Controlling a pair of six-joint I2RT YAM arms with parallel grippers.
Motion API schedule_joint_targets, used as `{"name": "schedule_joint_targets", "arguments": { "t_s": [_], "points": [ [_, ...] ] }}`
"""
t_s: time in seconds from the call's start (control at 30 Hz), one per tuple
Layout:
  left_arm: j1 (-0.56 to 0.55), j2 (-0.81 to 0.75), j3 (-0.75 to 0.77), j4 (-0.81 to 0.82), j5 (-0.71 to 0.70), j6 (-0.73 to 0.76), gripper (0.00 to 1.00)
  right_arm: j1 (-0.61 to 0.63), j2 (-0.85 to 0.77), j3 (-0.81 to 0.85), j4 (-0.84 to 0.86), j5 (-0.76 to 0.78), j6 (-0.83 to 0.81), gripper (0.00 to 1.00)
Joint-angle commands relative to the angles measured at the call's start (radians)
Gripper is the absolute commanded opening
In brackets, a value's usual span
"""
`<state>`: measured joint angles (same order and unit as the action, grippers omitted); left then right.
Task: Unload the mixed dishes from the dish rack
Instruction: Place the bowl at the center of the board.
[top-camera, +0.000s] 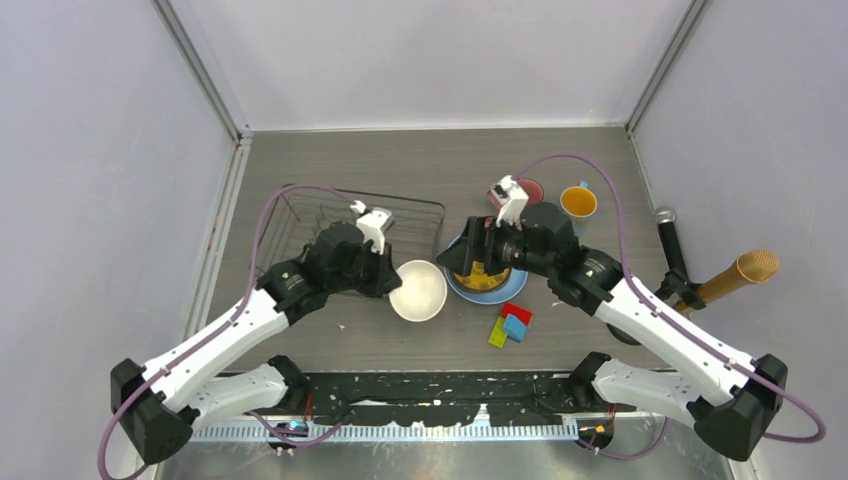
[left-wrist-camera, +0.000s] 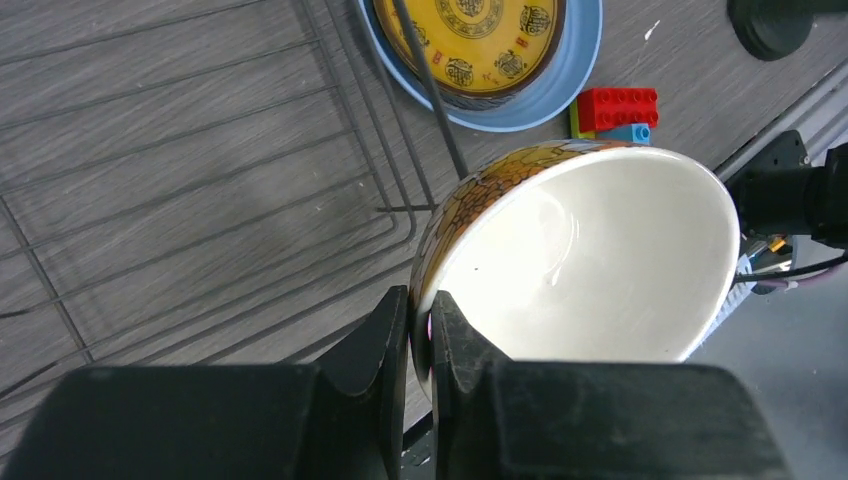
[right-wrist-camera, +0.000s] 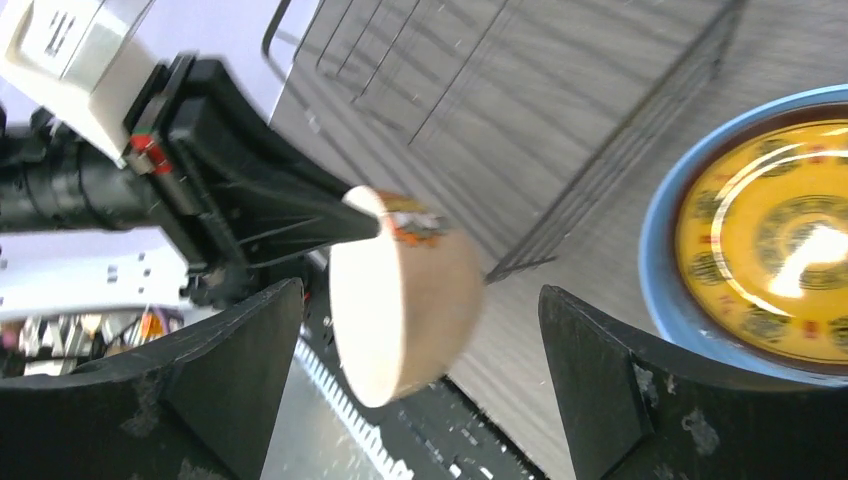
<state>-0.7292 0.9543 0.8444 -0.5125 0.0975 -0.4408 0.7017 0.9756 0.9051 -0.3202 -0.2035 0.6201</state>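
Observation:
My left gripper is shut on the rim of the cream bowl, one finger inside and one outside. The bowl hangs tilted just off the dish rack's right corner. My right gripper hovers open over the yellow patterned plate, which lies on the light blue plate. In the right wrist view the bowl shows beyond the open right gripper, which holds nothing. A blue mug with an orange inside and a reddish mug stand at the back right.
Small red, blue and green blocks lie in front of the plates. A black handle-like tool and a brown cone rest at the right edge. The rack's wires look bare inside.

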Motion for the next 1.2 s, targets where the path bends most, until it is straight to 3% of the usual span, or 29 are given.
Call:
{"name": "schedule_joint_targets", "arguments": {
  "t_s": [0.0,0.3,0.57,0.63,0.77,0.83,0.93,1.0,1.07,1.1,1.17],
  "points": [
    [-0.043,0.073,0.132,0.027,-0.089,-0.021,0.00,0.075,0.047,0.105,-0.104,0.007,-0.055,0.94],
    [-0.103,0.156,0.174,0.040,-0.090,-0.023,0.00,0.104,0.125,0.199,-0.340,0.002,-0.111,0.86],
    [-0.146,0.198,0.211,0.052,-0.077,-0.012,0.00,0.138,0.165,0.196,-0.383,0.114,-0.118,0.79],
    [-0.157,0.201,0.218,0.058,-0.074,-0.011,0.00,0.141,0.180,0.195,-0.383,0.155,-0.111,0.73],
    [-0.170,0.200,0.218,0.074,-0.055,-0.009,0.00,0.146,0.205,0.197,-0.378,0.187,-0.108,0.59],
    [-0.171,0.199,0.208,0.095,-0.052,-0.008,0.00,0.148,0.206,0.192,-0.368,0.197,-0.102,0.46],
    [-0.171,0.201,0.197,0.105,-0.047,-0.009,0.00,0.148,0.192,0.181,-0.354,0.242,-0.096,0.08],
    [-0.171,0.202,0.192,0.117,-0.049,-0.011,0.00,0.148,0.179,0.168,-0.345,0.269,-0.084,0.01],
    [-0.171,0.202,0.190,0.127,-0.045,-0.016,0.10,0.148,0.168,0.161,-0.342,0.280,-0.069,0.00],
    [-0.171,0.200,0.189,0.129,-0.038,-0.014,0.26,0.148,0.166,0.155,-0.342,0.283,-0.064,0.00],
    [-0.171,0.191,0.183,0.144,-0.032,-0.009,0.43,0.148,0.156,0.146,-0.342,0.318,-0.050,0.00]
  ]
}}
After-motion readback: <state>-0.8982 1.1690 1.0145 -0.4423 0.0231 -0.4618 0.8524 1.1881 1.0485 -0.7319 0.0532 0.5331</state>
